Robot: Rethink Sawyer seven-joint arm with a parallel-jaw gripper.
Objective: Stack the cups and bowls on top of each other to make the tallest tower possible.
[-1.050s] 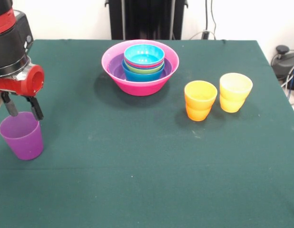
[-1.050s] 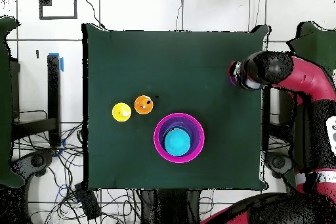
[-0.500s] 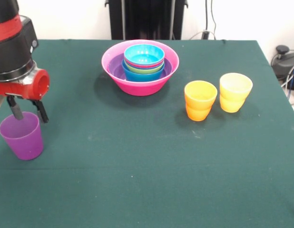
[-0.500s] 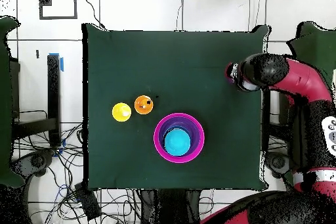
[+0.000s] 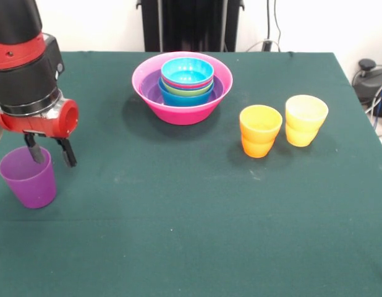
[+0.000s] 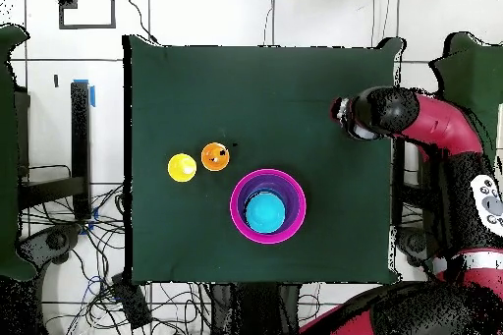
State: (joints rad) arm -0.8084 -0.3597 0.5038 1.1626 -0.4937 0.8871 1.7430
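Note:
The purple cup [image 5: 28, 177] stands upright near the table's left edge in the front view. My gripper [image 5: 52, 153] hangs open at its rim, with one finger [image 5: 36, 153] over the cup's mouth and the other outside its right wall. In the overhead view the arm's head [image 6: 365, 115] hides the cup. The tower is a hot-pink bowl [image 5: 178, 114] [image 6: 236, 205] holding nested purple, blue, green and red-pink bowls, with a cyan bowl [image 5: 187, 70] on top. The orange cup [image 5: 260, 130] [image 6: 215, 156] and yellow cup [image 5: 305, 120] [image 6: 182, 167] stand side by side, upright.
The green table [image 5: 178, 216] ends close to the left of the purple cup. A black stand [image 5: 191, 25] rises behind the far edge. Cables and a black device [image 5: 371, 80] lie off the right side.
My gripper has moved to the right in the front view, from above the purple cup's back rim to its right wall. The cup and the other things have not moved.

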